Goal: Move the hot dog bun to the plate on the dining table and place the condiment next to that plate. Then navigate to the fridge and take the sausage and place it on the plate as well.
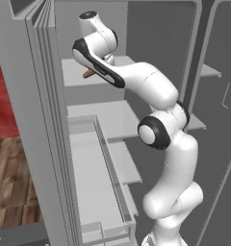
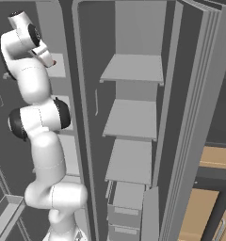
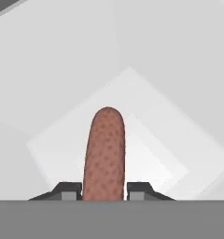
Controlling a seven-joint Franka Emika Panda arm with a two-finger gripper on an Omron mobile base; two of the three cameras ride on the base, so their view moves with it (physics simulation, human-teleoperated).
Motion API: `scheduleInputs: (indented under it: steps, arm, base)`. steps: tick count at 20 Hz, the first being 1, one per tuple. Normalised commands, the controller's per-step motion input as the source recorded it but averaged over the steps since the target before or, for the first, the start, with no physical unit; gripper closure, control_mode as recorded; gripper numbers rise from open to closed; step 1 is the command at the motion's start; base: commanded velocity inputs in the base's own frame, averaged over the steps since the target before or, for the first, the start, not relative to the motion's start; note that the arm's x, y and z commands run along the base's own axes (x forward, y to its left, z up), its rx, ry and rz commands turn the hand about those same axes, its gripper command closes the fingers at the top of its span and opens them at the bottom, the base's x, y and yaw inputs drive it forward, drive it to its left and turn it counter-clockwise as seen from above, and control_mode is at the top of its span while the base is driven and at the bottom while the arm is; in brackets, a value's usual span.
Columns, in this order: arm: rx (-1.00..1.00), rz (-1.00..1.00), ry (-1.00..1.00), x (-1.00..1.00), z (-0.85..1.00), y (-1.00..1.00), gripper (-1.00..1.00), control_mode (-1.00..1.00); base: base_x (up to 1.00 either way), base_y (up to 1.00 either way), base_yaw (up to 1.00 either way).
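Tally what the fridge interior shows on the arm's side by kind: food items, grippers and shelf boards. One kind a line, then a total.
Sausage: 1, reddish-brown, between the fingertips of the gripper
Gripper: 1, shut on the sausage
Pale grey shelves in the left base view: 4, the top one below the sausage
Total: 6

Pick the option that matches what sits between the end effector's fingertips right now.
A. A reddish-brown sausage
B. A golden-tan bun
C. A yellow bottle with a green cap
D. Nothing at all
A. In the hand view the sausage rises from between the two dark fingertips of the end effector, which press against its sides, with a pale fridge shelf behind it.
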Motion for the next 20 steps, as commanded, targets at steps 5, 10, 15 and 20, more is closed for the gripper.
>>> scheduleInputs:
  steps: [5,10,15,20]
  arm:
    - [0.00,-0.06,-0.10,-0.47,0.01,-0.20,1.00,-1.00]
    - [0.03,-0.01,-0.20,-0.54,0.00,-0.41,1.00,-1.00]
    - [0.12,0.00,-0.29,-0.60,-0.05,-0.59,1.00,-1.00]
    - [0.14,0.06,-0.35,-0.89,-0.24,-0.51,1.00,-1.00]
  base:
    - [0.00,0.00,0.00]
    - [0.00,0.00,0.00]
    - [0.00,0.00,0.00]
    - [0.00,0.00,0.00]
